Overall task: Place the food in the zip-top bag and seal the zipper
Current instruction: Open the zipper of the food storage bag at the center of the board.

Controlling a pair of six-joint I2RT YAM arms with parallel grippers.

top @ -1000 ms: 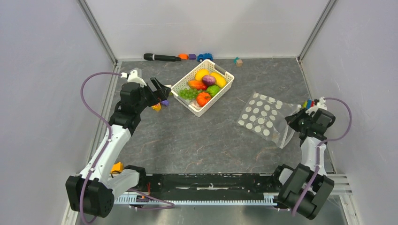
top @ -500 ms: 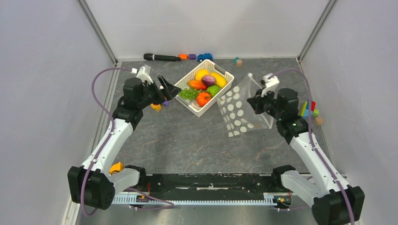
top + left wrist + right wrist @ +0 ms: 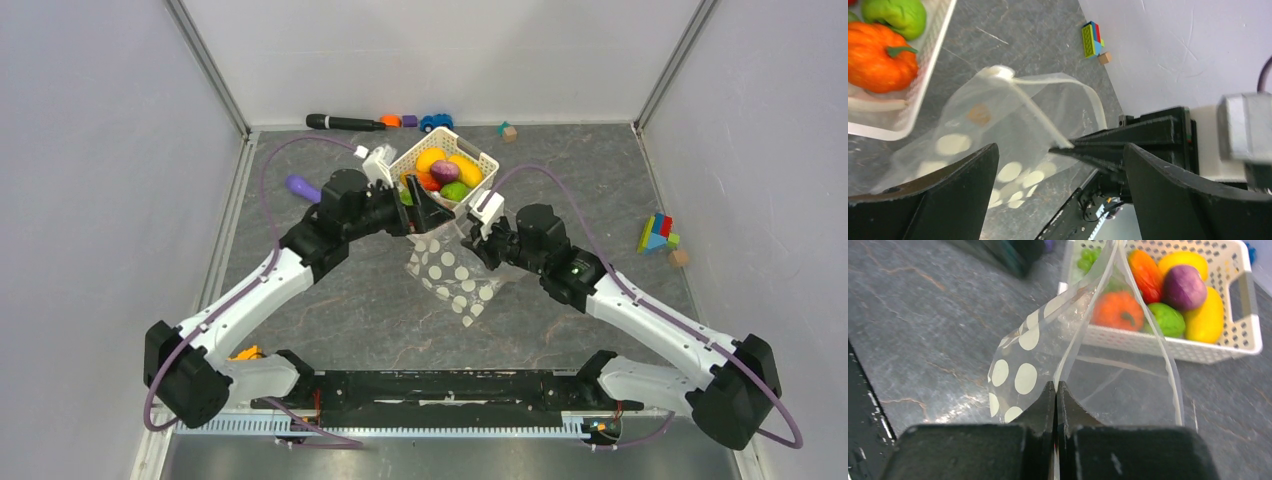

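One clear polka-dotted zip-top bag (image 3: 455, 280) hangs empty, zipper (image 3: 1095, 102) open, midway between the side edges of the grey worktop (image 3: 350, 310), rim pinched by the jaws of the right gripper (image 3: 1055, 390). The left gripper (image 3: 1059, 149) has jaws spread beside it. Several glossy toy food pieces (image 3: 1118, 310) lie in one white lattice basket (image 3: 1248, 340) nearer the far edge; filling and sealing are not yet done.

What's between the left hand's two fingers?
In the left wrist view: the zip-top bag, its mouth edge pinched by the right hand.
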